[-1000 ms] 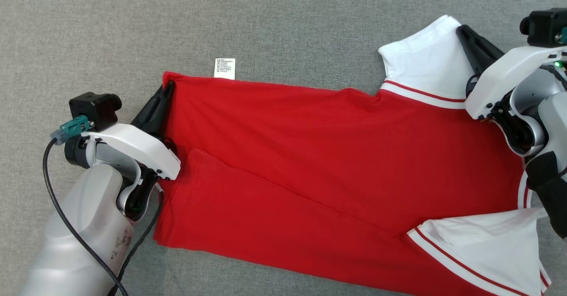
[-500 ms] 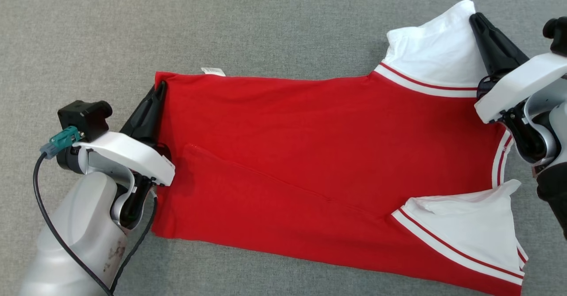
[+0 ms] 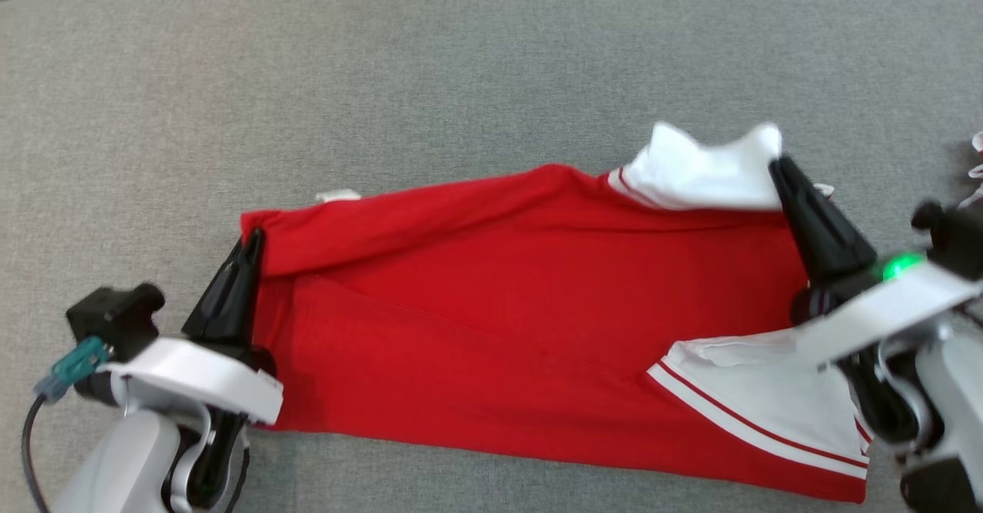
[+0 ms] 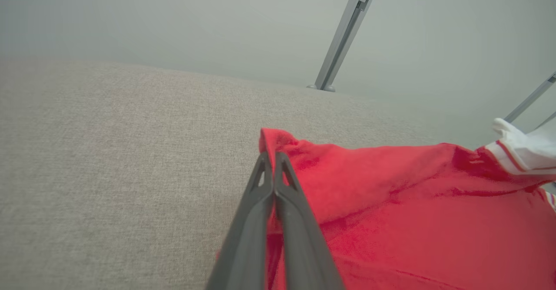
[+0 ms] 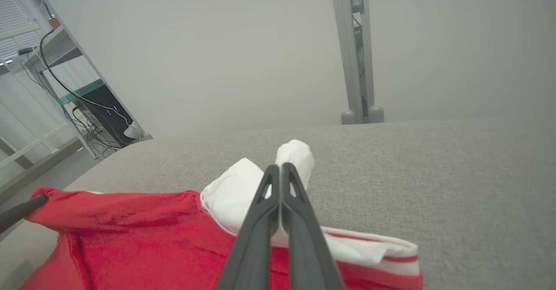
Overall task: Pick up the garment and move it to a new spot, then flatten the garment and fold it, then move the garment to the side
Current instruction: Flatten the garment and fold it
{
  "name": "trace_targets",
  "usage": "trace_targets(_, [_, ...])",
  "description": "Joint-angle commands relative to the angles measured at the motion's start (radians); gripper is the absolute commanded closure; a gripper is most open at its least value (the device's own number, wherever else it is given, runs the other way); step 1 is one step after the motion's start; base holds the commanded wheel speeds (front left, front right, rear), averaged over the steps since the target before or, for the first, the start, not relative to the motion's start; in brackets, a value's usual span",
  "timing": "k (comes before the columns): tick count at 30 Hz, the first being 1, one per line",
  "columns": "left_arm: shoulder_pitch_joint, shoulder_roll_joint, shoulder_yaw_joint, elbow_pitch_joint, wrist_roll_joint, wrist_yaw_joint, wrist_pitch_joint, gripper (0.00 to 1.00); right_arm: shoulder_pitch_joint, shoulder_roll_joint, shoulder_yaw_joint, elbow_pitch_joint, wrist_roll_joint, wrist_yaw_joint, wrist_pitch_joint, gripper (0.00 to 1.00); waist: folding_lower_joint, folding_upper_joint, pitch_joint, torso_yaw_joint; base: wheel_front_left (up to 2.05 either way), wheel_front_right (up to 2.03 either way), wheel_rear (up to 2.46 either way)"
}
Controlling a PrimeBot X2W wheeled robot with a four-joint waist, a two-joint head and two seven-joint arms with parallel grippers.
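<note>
Red garment [image 3: 522, 298] lay on the grey surface [image 3: 384, 75], far edge raised off it; left gripper [image 3: 252, 240] clamped tight on red hem corner [image 3: 259, 221], right gripper [image 3: 779, 169] clamped tight on white sleeve [image 3: 703, 175].

Head overhead; wrists low beside garment [image 3: 491, 313]

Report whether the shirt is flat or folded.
Partly folded: the shirt has its near side doubled over; the left gripper and right gripper pinch its raised far edge.
</note>
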Motion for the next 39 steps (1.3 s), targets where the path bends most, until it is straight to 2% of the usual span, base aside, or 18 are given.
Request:
trace_targets(1, [0.039, 0.018, 0.012, -0.038, -0.013, 0.020, 0.007, 1.00, 0.068, 0.007, -0.027, -0.040, -0.009, 0.000, 0.001, 1.00, 0.0000, -0.0001, -0.003, -0.007, 0.00, 0.00, 0.00])
trace_targets(4, [0.119, 0.037, 0.034, -0.113, -0.038, 0.059, 0.018, 1.00, 0.218, 0.054, -0.091, -0.116, -0.021, 0.000, 0.006, 1.00, 0.0000, -0.0001, 0.000, -0.015, 0.00, 0.00, 0.00])
trace_targets(9, [0.181, 0.043, 0.050, -0.147, -0.067, 0.083, 0.025, 1.00, 0.348, 0.116, -0.150, -0.160, -0.041, 0.000, 0.002, 1.00, 0.0000, -0.0001, -0.003, -0.017, 0.00, 0.00, 0.00])
trace_targets(14, [0.205, 0.042, 0.057, -0.144, -0.075, 0.097, 0.023, 1.00, 0.437, 0.163, -0.184, -0.196, -0.048, 0.000, -0.002, 1.00, 0.0000, -0.0001, -0.009, -0.015, 0.00, 0.00, 0.00])
trace_targets(19, [0.214, 0.032, 0.057, -0.118, -0.095, 0.090, 0.031, 1.00, 0.481, 0.187, -0.202, -0.190, -0.057, 0.000, 0.027, 1.00, 0.0000, -0.0001, -0.009, -0.019, 0.00, 0.00, 0.00])
trace_targets(20, [0.214, 0.028, 0.058, -0.109, -0.101, 0.088, 0.032, 0.85, 0.486, 0.197, -0.202, -0.187, -0.054, 0.000, 0.031, 0.94, 0.0000, -0.0001, -0.009, -0.020, 0.00, 0.00, 0.00])
trace_targets(21, [0.211, 0.028, 0.059, -0.097, -0.099, 0.091, 0.030, 0.62, 0.489, 0.199, -0.203, -0.184, -0.059, 0.000, 0.038, 0.61, 0.0000, -0.0001, -0.009, -0.021, 0.00, 0.00, 0.00])
trace_targets(22, [0.208, 0.024, 0.061, -0.087, -0.101, 0.092, 0.026, 0.18, 0.492, 0.199, -0.206, -0.180, -0.074, 0.000, 0.039, 0.00, 0.0000, -0.0001, -0.011, -0.023, 0.00, 0.00, 0.00])
trace_targets(23, [0.205, 0.017, 0.063, -0.080, -0.103, 0.092, 0.023, 0.00, 0.495, 0.204, -0.207, -0.179, -0.082, 0.000, 0.040, 0.00, 0.0000, -0.0001, -0.012, -0.024, 0.00, 0.00, 0.00])
trace_targets(25, [0.198, 0.020, 0.066, -0.066, -0.075, 0.107, 0.010, 0.00, 0.504, 0.216, -0.212, -0.184, -0.101, 0.000, 0.028, 0.00, 0.0000, -0.0001, -0.016, -0.026, 0.00, 0.00, 0.00])
trace_targets(29, [0.209, -0.011, 0.101, -0.074, -0.022, 0.132, -0.014, 0.00, 0.516, 0.224, -0.240, -0.216, -0.151, 0.000, -0.005, 0.00, 0.0000, -0.0001, -0.030, -0.032, 0.00, 0.00, 0.00])
trace_targets(33, [0.212, -0.060, 0.195, -0.149, 0.091, 0.151, -0.019, 0.00, 0.515, 0.249, -0.313, -0.268, -0.229, 0.000, -0.051, 0.00, 0.0000, -0.0001, -0.042, -0.034, 0.00, 0.00, 0.00])
trace_targets(39, [0.237, -0.150, 0.326, -0.256, 0.270, 0.115, -0.018, 0.00, 0.479, 0.298, -0.427, -0.337, -0.362, 0.000, -0.075, 0.00, 0.0000, -0.0001, -0.063, -0.031, 0.00, 0.00, 0.00])
